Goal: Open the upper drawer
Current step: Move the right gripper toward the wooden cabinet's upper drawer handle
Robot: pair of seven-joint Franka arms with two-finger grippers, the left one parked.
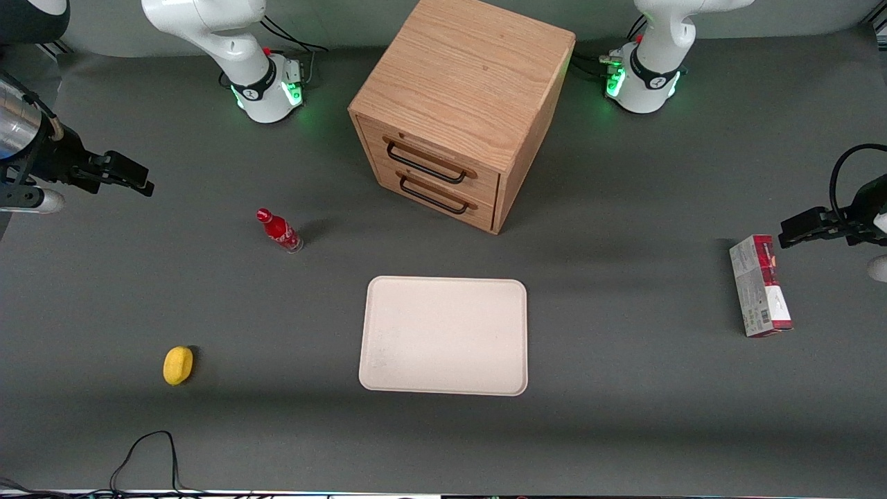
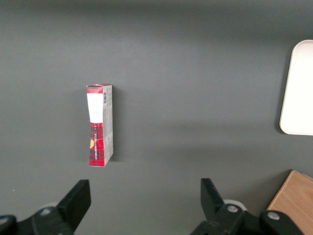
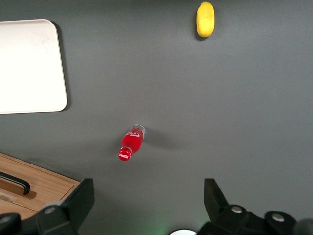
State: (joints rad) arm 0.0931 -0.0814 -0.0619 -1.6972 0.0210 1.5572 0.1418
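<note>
Oak cabinet's upper drawer (image 1: 443, 158) shut; pincer (image 1: 132, 177) wide open at frame's left edge, well apart. Risk: hooking the lower handle (image 1: 435, 196) instead.

Item count on the table (image 1: 624, 430):
- Oak cabinet (image 1: 464, 76): 1, standing farthest from the front camera.
- Drawers: 2, the upper drawer (image 1: 485, 184) and the lower drawer (image 1: 478, 213).
- Black bar handles: 2, an upper handle (image 1: 424, 165) and a lower handle (image 1: 433, 197), one on each drawer.
- White tray (image 1: 443, 336): 1, nearer the camera than the cabinet.
- Red bottle (image 1: 279, 231): 1, upright.
- Yellow fruit-like object (image 1: 178, 364): 1, toward the working arm's end.
- Red and grey carton (image 1: 759, 285): 1, toward the parked arm's end.
- Working hand (image 1: 135, 177): 1, with 2 fingers spread apart, above the table at the working arm's end.
</note>
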